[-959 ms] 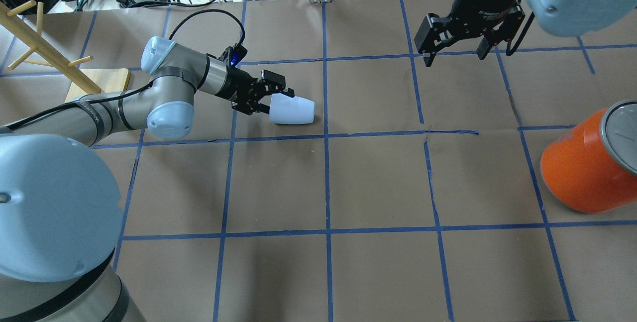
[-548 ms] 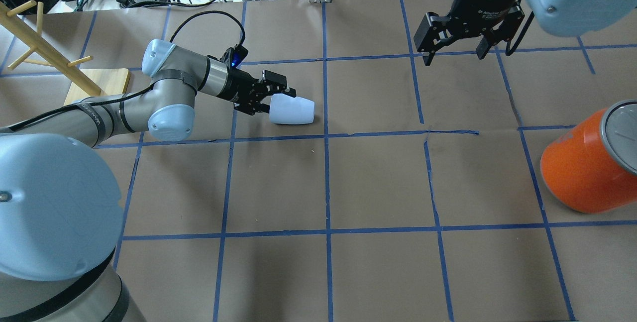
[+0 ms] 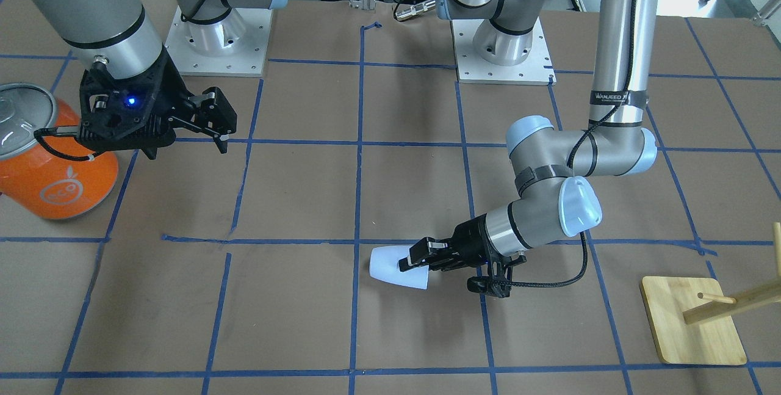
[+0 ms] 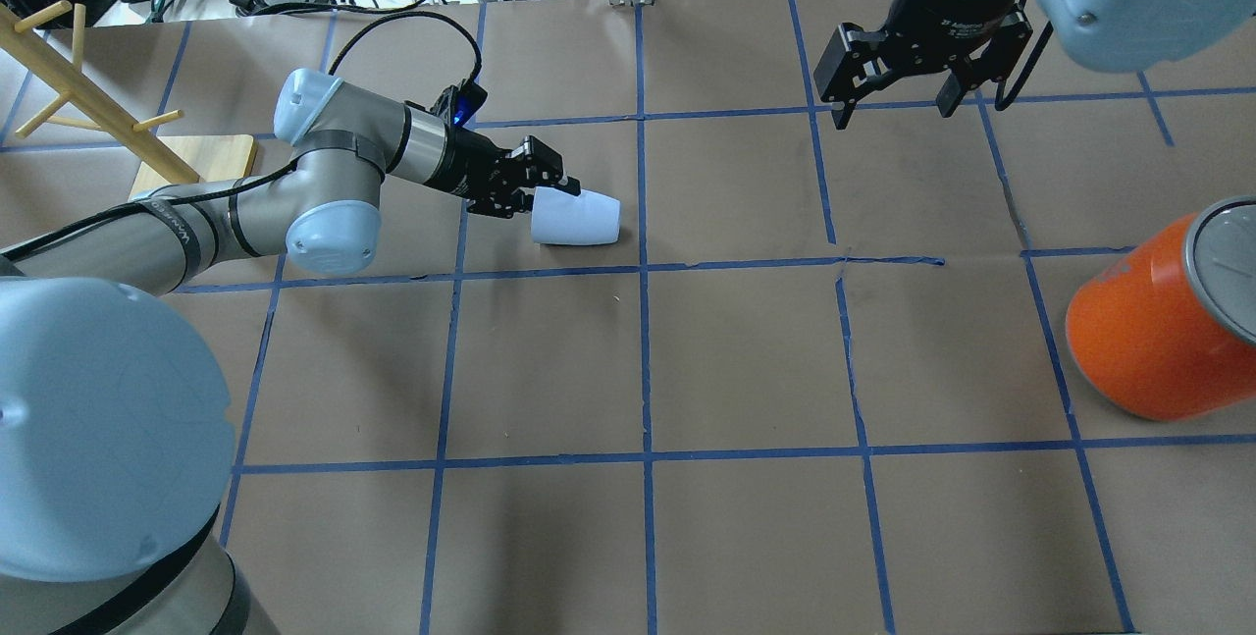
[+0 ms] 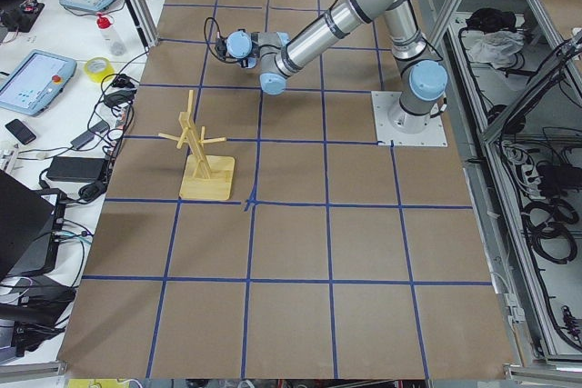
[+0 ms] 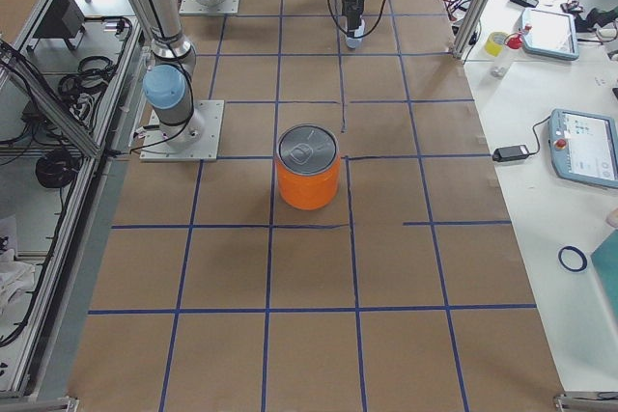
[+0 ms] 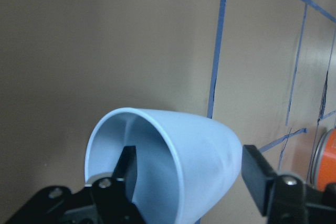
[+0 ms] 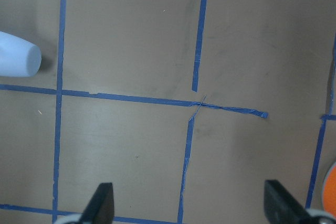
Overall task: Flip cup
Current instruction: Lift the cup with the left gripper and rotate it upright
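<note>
Now left claw (image 4: 546,193) straddles rim of small pale blue-white plastic tumbler (image 4: 579,220), jaws apart.
Tumbler lies sideways on the brown-papered bench (image 4: 746,360); right claw (image 4: 895,115) hangs spread, well away.

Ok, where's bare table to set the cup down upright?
The middle squares between the cup and the orange can are bare, as is the row nearest the robot. It's crowded around the left gripper and the wooden stand.
</note>
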`<state>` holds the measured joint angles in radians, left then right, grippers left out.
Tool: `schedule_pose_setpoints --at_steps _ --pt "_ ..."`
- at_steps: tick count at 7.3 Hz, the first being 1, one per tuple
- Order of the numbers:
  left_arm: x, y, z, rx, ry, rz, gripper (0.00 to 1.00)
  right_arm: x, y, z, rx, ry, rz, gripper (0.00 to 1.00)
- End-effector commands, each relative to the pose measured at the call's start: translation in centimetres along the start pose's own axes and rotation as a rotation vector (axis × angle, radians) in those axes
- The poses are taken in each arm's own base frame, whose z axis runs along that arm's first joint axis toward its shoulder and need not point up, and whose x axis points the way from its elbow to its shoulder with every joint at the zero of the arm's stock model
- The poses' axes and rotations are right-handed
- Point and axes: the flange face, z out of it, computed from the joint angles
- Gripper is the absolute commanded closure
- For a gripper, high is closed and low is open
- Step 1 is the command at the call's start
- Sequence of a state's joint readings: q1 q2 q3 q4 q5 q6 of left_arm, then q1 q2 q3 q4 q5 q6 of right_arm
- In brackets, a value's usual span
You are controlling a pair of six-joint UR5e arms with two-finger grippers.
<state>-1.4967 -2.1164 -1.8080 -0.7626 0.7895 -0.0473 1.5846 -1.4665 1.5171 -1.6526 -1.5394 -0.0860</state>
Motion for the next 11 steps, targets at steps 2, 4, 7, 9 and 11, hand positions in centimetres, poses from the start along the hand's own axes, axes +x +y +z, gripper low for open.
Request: schedule_pose_setpoints --at_steps 2,4,7,9,11 --pt "0.9 -0.3 -1.1 0.012 -0.049 0.006 1.00 0.0 0.0 0.0 -0.002 -0.001 0.000 0.00" --pt "3.0 -0.5 -2.8 0.058 -0.135 -0.007 1.00 0.0 0.0 0.0 0.001 0.001 0.000 0.00" --pt "7.7 -1.2 -5.4 0.139 -0.481 0.039 1.00 0.0 0.0 0.0 -0.002 0.004 -0.001 0.00" --pt "7.2 -1.2 -7.6 0.182 -0.722 0.052 1.00 0.0 0.0 0.1 -0.005 0.000 -0.001 0.00" --pt "6.0 -2.6 -8.4 0.208 -0.848 0.047 1.00 0.0 0.0 0.1 -0.005 -0.003 -0.001 0.00"
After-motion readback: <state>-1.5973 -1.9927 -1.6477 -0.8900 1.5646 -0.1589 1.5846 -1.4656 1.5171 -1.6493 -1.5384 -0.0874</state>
